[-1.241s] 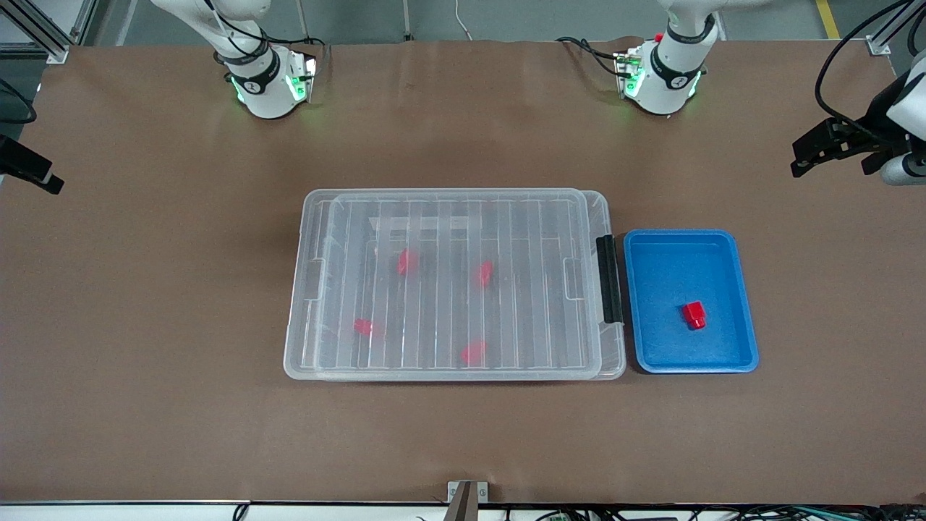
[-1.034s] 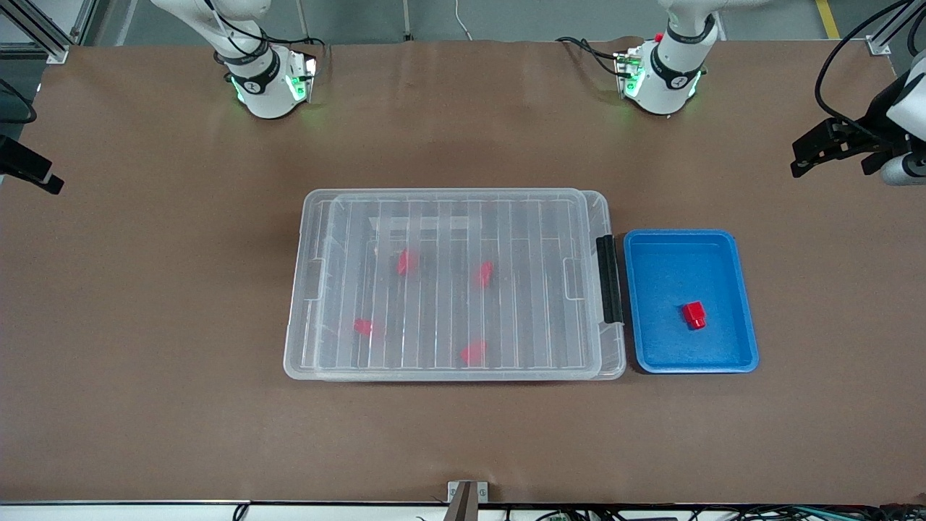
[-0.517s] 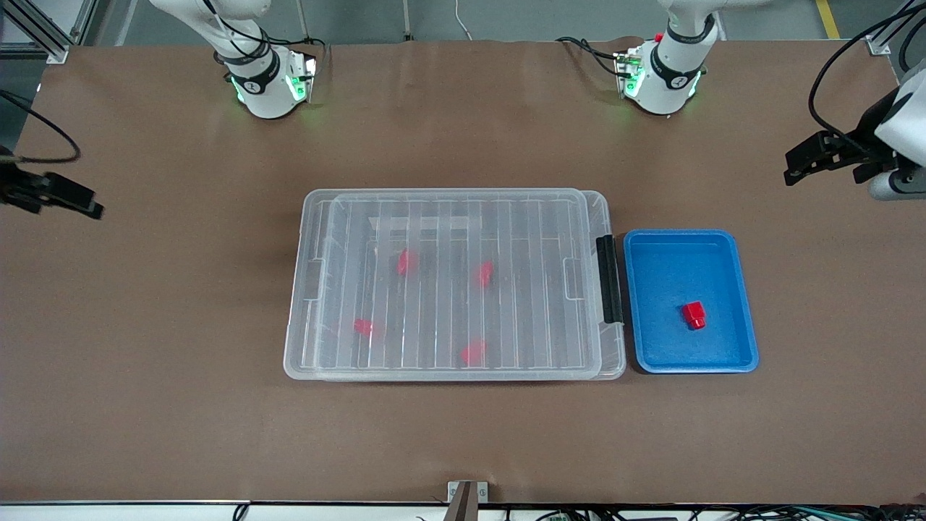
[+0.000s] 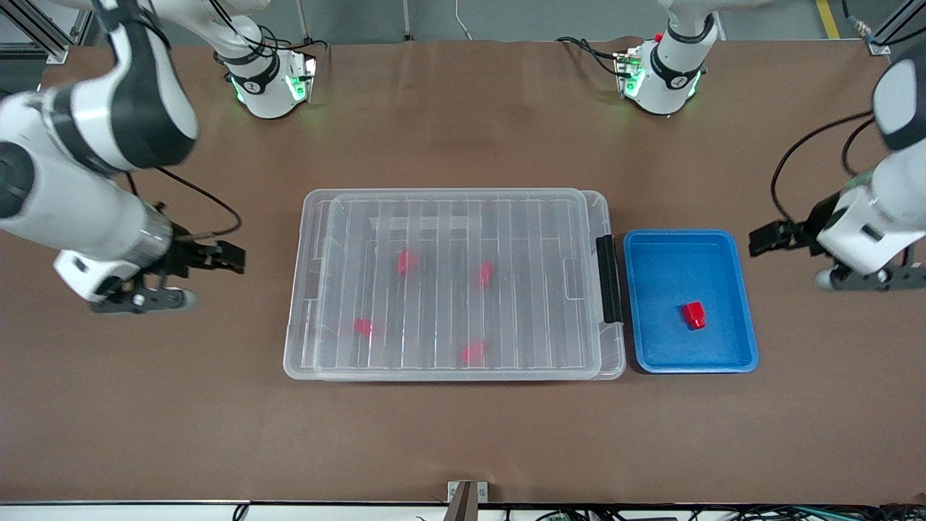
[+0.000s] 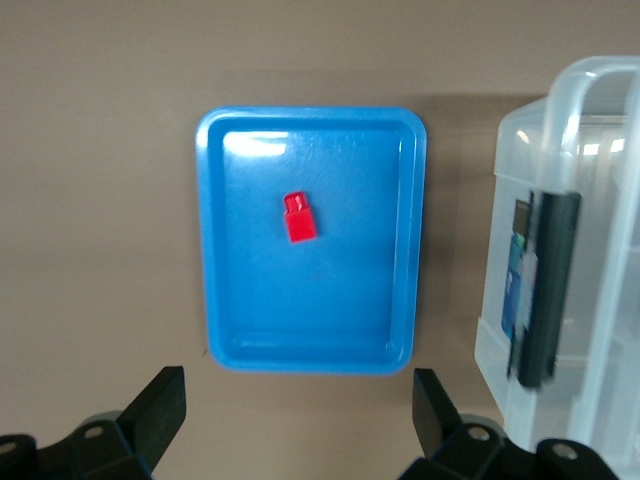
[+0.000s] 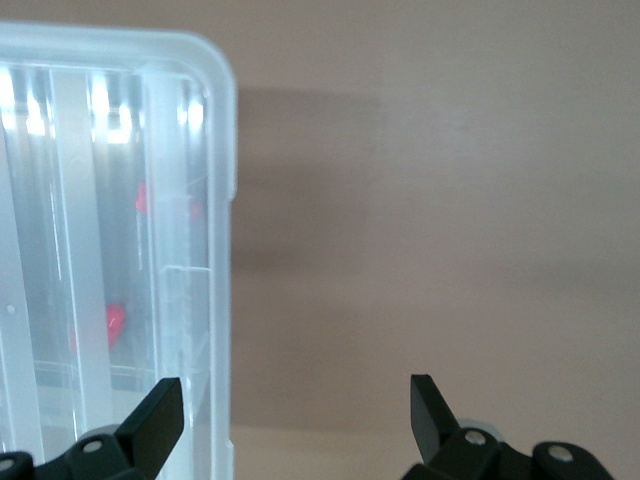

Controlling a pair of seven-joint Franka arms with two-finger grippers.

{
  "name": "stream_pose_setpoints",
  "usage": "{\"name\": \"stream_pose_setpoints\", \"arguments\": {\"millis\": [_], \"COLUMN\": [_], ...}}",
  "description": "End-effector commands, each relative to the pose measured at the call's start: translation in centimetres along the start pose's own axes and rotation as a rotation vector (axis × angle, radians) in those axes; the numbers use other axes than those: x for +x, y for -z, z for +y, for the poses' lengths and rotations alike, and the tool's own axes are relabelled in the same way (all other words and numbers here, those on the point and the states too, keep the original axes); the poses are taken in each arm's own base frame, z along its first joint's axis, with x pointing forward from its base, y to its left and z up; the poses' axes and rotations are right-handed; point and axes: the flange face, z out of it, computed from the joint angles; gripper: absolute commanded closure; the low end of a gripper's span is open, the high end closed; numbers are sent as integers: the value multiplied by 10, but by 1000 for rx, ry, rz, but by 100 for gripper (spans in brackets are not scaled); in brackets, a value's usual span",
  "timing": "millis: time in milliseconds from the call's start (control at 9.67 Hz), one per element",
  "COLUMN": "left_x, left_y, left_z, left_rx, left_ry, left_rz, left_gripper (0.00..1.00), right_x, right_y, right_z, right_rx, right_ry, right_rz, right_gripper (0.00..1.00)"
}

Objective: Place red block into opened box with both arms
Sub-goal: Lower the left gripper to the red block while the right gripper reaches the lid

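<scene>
I see the lidded box (image 4: 448, 284) mid-bench, with the blue tray (image 4: 745, 289) beside its handle end. The red block (image 4: 694, 315) lies in that tray. My left pincer (image 4: 767, 239), fingers apart, hangs just beside the tray's edge; my right pincer (image 4: 224, 257), also apart, hangs near the box's other end.

Open right end effector (image 6: 290, 420) over table beside box (image 6: 120, 250).

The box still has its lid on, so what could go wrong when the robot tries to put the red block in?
1. The lid covers the box. If the block is brought over first, it would likely land on the lid.
2. The block is small and sits in the blue tray; the open left gripper might miss it or nudge the tray.
3. The open right gripper, over the table beside the box, might push the box if it catches the lid badly.
</scene>
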Motion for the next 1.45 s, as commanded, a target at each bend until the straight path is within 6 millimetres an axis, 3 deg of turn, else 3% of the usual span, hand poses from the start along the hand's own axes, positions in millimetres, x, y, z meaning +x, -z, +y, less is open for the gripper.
{"name": "stream_pose_setpoints", "arguments": {"millis": [0, 207, 414, 517, 621, 1138, 1345], "left_x": [26, 28, 20, 17, 16, 15, 14], "left_y": [-87, -144, -194, -221, -242, -301, -314], "left_z": [5, 6, -2, -2, 0, -12, -16], "left_rx": [1, 11, 49, 44, 36, 63, 58], "left_ry": [38, 64, 54, 86, 116, 154, 165], "left_rz": [-21, 1, 2, -1, 7, 25, 26], "left_gripper": [0, 0, 0, 8, 9, 13, 21], "right_x": [12, 11, 10, 8, 8, 10, 11], "right_y": [-42, -73, -92, -96, -98, -118, -123], "right_z": [-22, -18, -22, -25, -31, -35, -34], "right_rx": [-34, -76, -75, -80, -88, -151, -164], "right_ry": [23, 36, 46, 56, 67, 104, 111], "right_rz": [-19, -26, -14, -16, -15, -36, -39], "right_gripper": [0, 0, 0, 0, 0, 0, 0]}}
